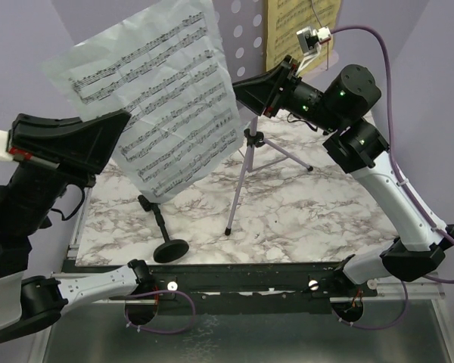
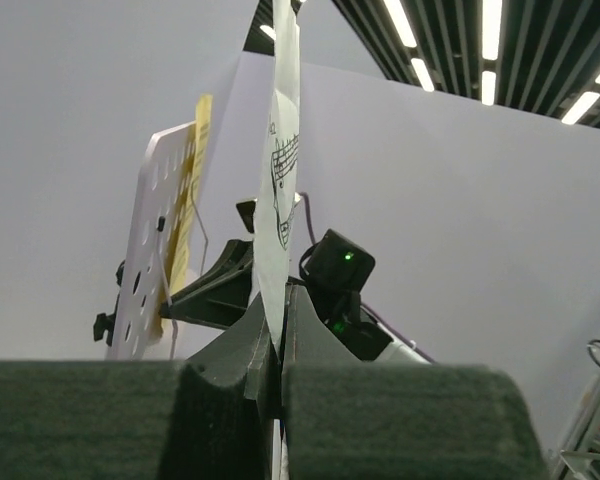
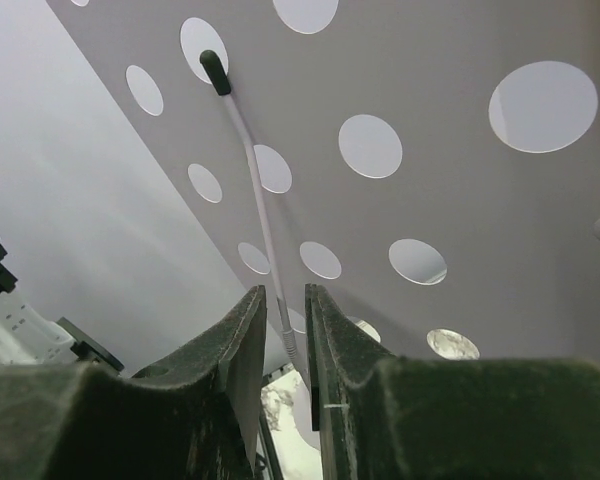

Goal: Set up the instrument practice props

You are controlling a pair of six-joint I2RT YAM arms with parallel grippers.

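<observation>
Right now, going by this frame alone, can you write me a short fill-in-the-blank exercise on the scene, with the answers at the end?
1. The left hand is shut on the ____ sheet-music page.
2. The page resting against the lilac music stand is ____ in colour.
3. The short black mic stand on the table has a base that is ____ in shape.
4. The lilac panel is punched with round ____.

Missing words: white; yellow; round; holes.

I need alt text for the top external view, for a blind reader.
The left gripper holds up a white sheet-music page over a marbled table. The right gripper is at a lilac hole-punched music stand bearing a yellow page.
</observation>
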